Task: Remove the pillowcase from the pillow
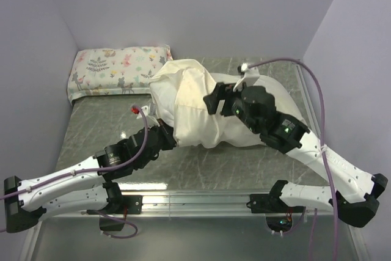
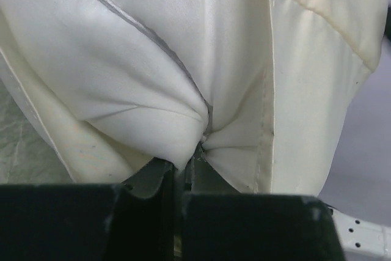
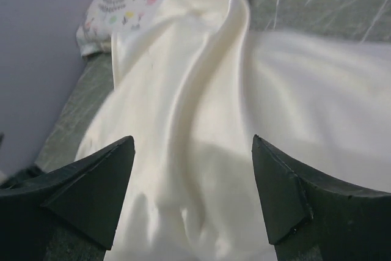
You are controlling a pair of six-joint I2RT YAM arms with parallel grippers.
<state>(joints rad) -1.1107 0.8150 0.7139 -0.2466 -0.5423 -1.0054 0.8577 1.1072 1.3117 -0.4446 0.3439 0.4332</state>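
- My left gripper sits at the near-left edge of the bundle, fingers together on a pinch of fabric, which I take for the pillowcase.
- My right gripper hovers over a cream ridge of it, fingers apart, holding nothing.
- The pillow lies lengthwise left to right, its bare white body on the right under my right arm.
- The case is bunched at the left end, so I judge it should be pulled rightward.
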